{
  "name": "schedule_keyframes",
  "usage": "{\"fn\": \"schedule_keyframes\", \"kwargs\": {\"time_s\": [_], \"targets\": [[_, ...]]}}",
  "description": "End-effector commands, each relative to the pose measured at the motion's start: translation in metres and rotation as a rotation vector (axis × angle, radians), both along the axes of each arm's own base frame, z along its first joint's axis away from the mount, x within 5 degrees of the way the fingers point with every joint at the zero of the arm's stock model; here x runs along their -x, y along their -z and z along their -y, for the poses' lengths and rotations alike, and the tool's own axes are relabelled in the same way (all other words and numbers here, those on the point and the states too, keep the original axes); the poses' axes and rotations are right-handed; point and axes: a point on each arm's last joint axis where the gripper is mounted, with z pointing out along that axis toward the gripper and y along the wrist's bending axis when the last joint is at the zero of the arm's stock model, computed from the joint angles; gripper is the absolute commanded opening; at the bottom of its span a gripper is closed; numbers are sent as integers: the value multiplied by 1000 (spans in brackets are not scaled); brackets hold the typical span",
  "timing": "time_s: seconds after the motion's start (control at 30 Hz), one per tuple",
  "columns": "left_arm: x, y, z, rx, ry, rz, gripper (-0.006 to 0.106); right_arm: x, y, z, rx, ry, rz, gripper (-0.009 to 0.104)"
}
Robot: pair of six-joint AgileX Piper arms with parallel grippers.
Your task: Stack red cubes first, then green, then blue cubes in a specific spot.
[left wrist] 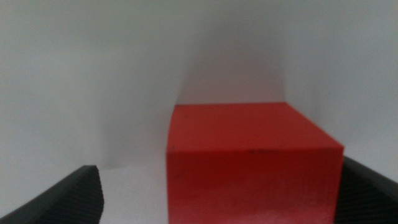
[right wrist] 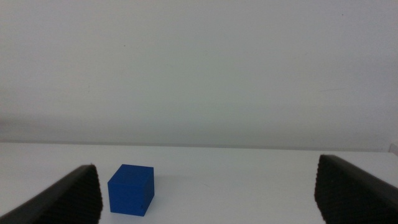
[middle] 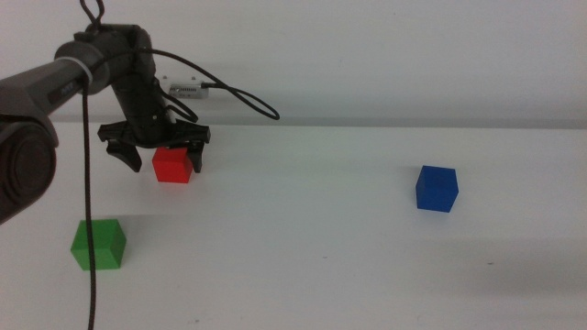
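The red cube (middle: 172, 166) sits on the white table (middle: 303, 238) at about ten o'clock in the middle view, straddled by the left gripper (middle: 157, 149), whose jaws are spread wide and grip nothing. One jaw lies close against the cube, the other well clear, so the cube should be centred before closing. The green cube (middle: 98, 244) waits at eight o'clock, the blue cube (middle: 436, 188) at three. The right gripper (right wrist: 205, 199) is seen open and empty only in its wrist view. The stacking spot is unmarked.

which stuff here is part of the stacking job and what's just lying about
Job:
- red cube, between the open jaws of the left gripper
- green cube
- blue cube
- right gripper, waiting, open

Lying about:
- black cable
- white table
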Motion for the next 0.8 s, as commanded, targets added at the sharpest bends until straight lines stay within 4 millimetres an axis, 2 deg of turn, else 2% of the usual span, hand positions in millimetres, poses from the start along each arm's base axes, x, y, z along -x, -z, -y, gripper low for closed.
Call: {"fn": "schedule_keyframes", "kwargs": {"time_s": [0.0,0.17,0.27,0.37,0.43,0.47,0.57,0.63,0.7,0.77], "targets": [[-3,-3,2,17,3,31,92,1,13,1,12,9,-5,91],[-3,-3,2,17,3,33,81,1,13,1,12,9,-5,91],[-3,-3,2,17,3,36,69,1,13,1,12,9,-5,91],[-3,0,2,17,3,28,51,1,13,1,12,9,-5,91],[-3,1,2,19,2,23,33,1,13,1,12,9,-5,91],[-2,-7,6,51,46,30,18,1,13,1,12,9,-5,91],[6,-47,10,65,66,78,-2,1,13,1,12,9,-5,91],[17,-74,18,7,40,93,-2,1,13,1,12,9,-5,91],[36,-100,36,-56,-4,120,-2,1,13,1,12,9,-5,91],[60,-113,57,-84,-50,118,-2,1,13,1,12,9,-5,91]]}}
